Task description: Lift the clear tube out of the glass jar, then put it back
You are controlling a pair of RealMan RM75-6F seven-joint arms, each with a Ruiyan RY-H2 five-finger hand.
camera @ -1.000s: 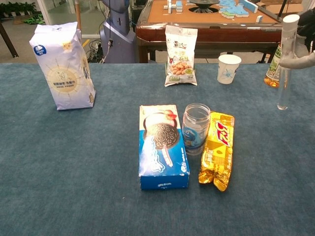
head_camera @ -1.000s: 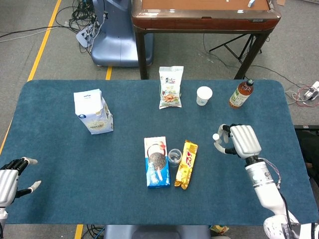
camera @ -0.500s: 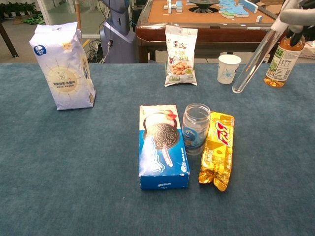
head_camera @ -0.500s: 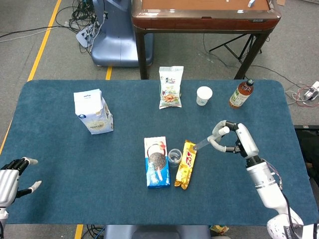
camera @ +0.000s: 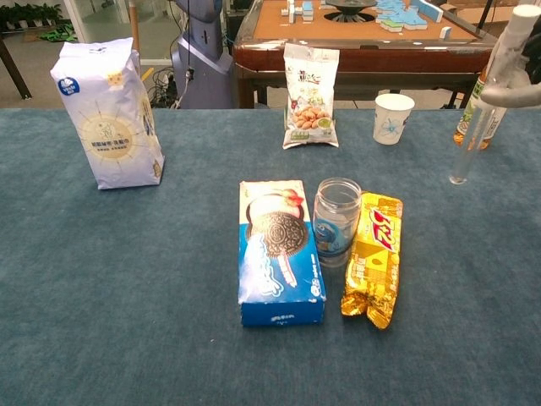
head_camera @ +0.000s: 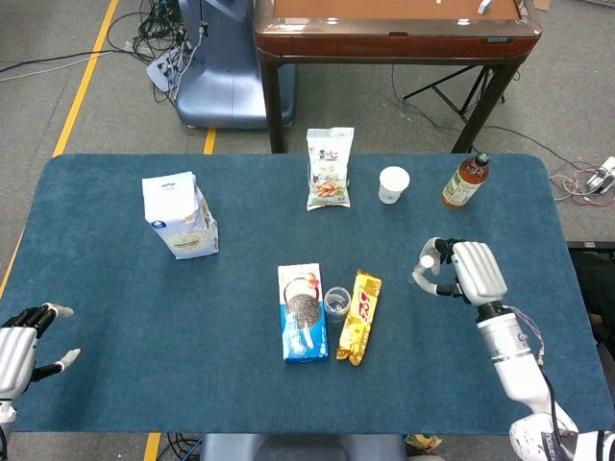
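Note:
The glass jar (head_camera: 336,303) stands open on the blue table, between a cookie box and a yellow snack bar; it also shows in the chest view as the jar (camera: 336,222). My right hand (head_camera: 469,273) holds the clear tube (camera: 483,114) in the air to the right of the jar. The tube leans slightly, its lower end pointing down-left and hanging above the cloth. From the head view only the tube's white top (head_camera: 426,261) shows. At the near left corner my left hand (head_camera: 21,338) has its fingers apart and holds nothing.
A blue cookie box (head_camera: 302,313) and a yellow snack bar (head_camera: 358,317) flank the jar. Further back stand a white bag (head_camera: 181,215), a snack pouch (head_camera: 330,168), a paper cup (head_camera: 393,184) and a tea bottle (head_camera: 465,181). A wooden table (head_camera: 394,34) is behind.
Half a second ago the tube was tilted steeply toward the jar. It has since swung back nearly upright, and my right hand has turned slightly. The left hand has not moved.

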